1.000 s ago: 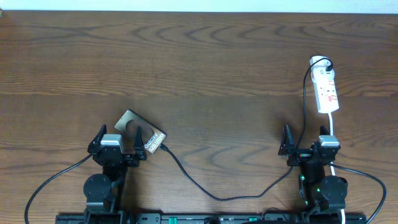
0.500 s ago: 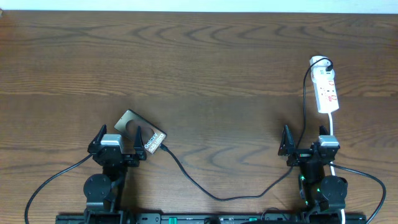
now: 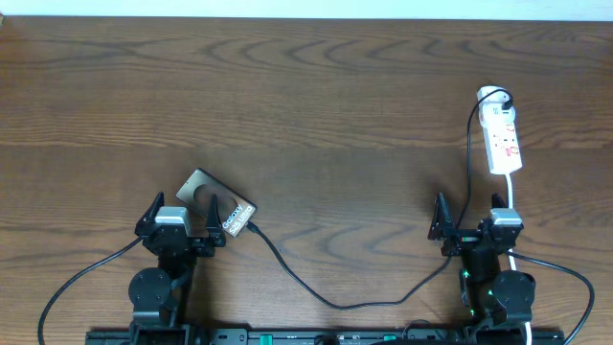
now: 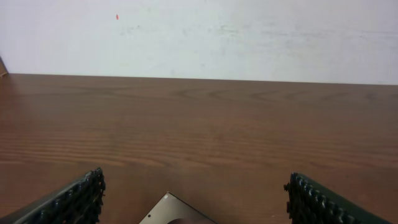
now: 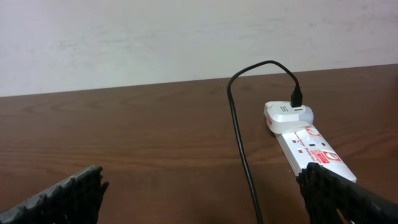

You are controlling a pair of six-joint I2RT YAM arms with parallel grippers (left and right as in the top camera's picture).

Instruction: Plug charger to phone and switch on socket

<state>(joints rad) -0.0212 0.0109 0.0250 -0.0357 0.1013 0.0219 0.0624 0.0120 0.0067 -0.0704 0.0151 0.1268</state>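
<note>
**1. STATUS**
- L fingers (image 3: 153,213) and R fingers (image 3: 441,218): both pairs spread wide, nothing grasped. Both are held well above the near edge of the desk (image 3: 316,86).

**2. LOCATIONS (ref. fingers)**
- Phone (image 3: 218,203): flat on desk, skewed, just ahead of the L fingers. One corner shows between them in the L wrist view.
- Charger (image 3: 287,273): tip meets the phone edge just beside the L pair's right-hand finger. The cable loops back to the near edge, passes between the R fingers and runs ahead to the white adapter (image 5: 288,114).
- Socket (image 3: 504,139): well ahead of the R fingers, toward their right-hand finger.

**3. STEP IN HAND (est.)**
- Plug-in appears done, but seating can't be confirmed at this res. Switch pos. can't be told.
- Next move, prob.: advance R arm to the socket and press the switch with one fingertip. This needs a small-target approx. and a straight-down push, as the light strip may slide.

**4. MATERIALS / SHAPES**
- Phone: thin rigid slab, dark brown, matte, white lettering.
- Charger: thin black cord, limp.
- Socket: white glossy plastic bar, red markings.
- Desk: dark wood grain, smooth.
- Fingers: black, ribbed inner faces.
</note>
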